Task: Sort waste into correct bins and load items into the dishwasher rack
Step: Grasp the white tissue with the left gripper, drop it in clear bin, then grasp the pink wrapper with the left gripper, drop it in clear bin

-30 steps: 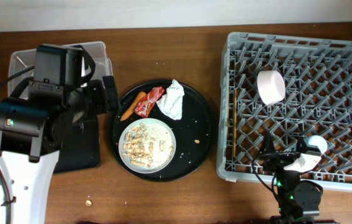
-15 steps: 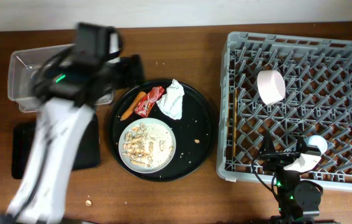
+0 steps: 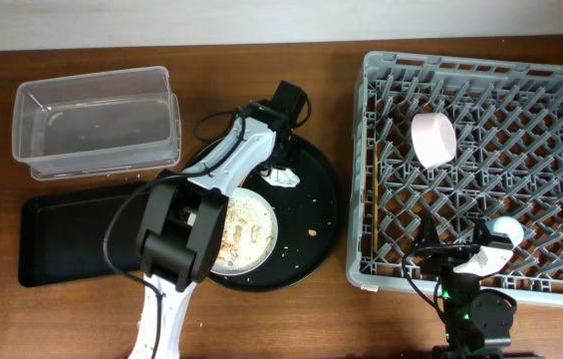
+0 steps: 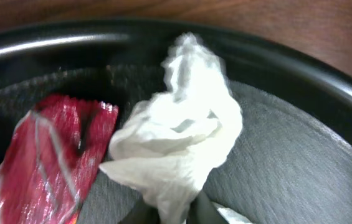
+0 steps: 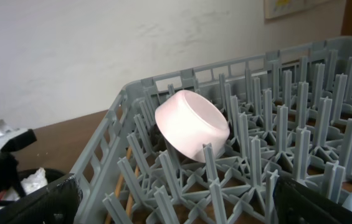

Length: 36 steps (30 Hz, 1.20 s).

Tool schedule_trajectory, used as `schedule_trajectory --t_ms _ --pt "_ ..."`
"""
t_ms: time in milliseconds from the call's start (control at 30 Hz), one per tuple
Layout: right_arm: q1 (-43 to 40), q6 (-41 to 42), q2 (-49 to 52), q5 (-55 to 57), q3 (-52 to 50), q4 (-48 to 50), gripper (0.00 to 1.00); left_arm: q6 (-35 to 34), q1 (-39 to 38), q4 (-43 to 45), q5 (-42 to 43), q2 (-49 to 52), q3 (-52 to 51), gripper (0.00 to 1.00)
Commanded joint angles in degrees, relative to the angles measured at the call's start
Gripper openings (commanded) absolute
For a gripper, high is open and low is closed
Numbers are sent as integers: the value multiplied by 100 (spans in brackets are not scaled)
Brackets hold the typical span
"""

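My left gripper (image 3: 281,168) reaches over the back of the round black tray and is shut on the lower end of the crumpled white tissue (image 4: 182,134). The crinkled red wrapper (image 4: 45,158) lies just left of the tissue. A white plate (image 3: 248,234) with pale scraps sits at the tray's front. The grey dishwasher rack (image 3: 560,100) holds a white bowl (image 3: 432,140) on its side, wooden chopsticks (image 3: 369,199) along its left wall and a light-blue cup (image 3: 507,230). My right gripper (image 5: 176,202) hangs open at the rack's front edge, nothing between its fingers.
The clear tub (image 3: 97,120) stands at the back left, with the shallow black rectangular tray (image 3: 72,234) in front of it. The round black tray (image 3: 321,214) lies between them and the rack. A few crumbs dot the wood.
My left arm swung from above the two bins over to the round tray, and its jaws closed on the tissue. The right arm has not moved.
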Motion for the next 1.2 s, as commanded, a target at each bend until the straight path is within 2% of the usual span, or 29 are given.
schedule_trajectory --t_ms 0,67,133,167,233,300,333,367,400,433,467,533,567,600,733,800,867,933,967,1033,1067,1167 --pt "-37 -22 -37 9 -39 -28 98 -2 59 -855 76 -575 1161 1" --pt "-37 -22 -37 9 -39 -28 98 -76 356 -1613 -527 -1143 1860 1" --pt "-37 -22 -37 9 -39 -28 98 -267 1141 -1821 -975 -1615 1965 1" --pt "-37 -22 -37 9 -39 -28 98 -271 1851 -1797 -997 -1661 1965 1" --pt "-37 -24 -37 9 -39 -28 98 -411 2691 -1650 -743 -1423 1943 1" --pt "-37 -22 -37 9 -39 -28 98 -411 3185 -1545 -380 -986 1943 1" --pt "-37 -22 -37 9 -39 -28 98 -369 3274 -1563 -205 -737 1943 27" --pt "-37 -24 -37 9 -39 -28 98 -369 3276 -1576 -149 -702 1943 62" --pt "-37 -24 -37 11 -39 -28 98 -372 3252 -1685 415 -748 2037 77" --pt "-37 -24 -37 11 -39 -28 98 -369 3156 -1908 892 -839 2229 79" --pt "-37 -24 -37 9 -39 -28 98 -330 2927 -2140 1016 -966 2332 79" --pt "-37 -22 -37 9 -39 -28 98 83 2356 -2455 999 -992 2302 65" --pt "-37 -22 -37 9 -39 -28 98 490 1867 -2594 693 -949 2179 59" --pt "-37 -22 -37 9 -39 -28 98 603 1357 -2583 0 -940 1882 54" --pt "-37 -22 -37 9 -39 -28 98 684 321 -1482 -1056 -927 166 53" --pt "-37 -22 -37 9 -39 -28 98 686 297 -831 -1084 -927 -529 53" --pt "-37 -22 -37 9 -39 -28 98 879 295 -13 -1082 -927 -1300 44" --pt "-37 -22 -37 9 -39 -28 98 901 302 568 -1029 -927 -1786 43" --pt "-37 -22 -37 9 -39 -28 98 984 295 754 -743 -927 -1950 38" --pt "-37 -22 -37 9 -39 -28 98 1023 295 717 -433 -931 -1886 4" --pt "-37 -22 -37 9 -39 -28 98 1016 295 564 -431 -935 -1722 0" --pt "-37 -22 -37 9 -39 -28 98 518 420 -376 -391 -1248 -546 0"
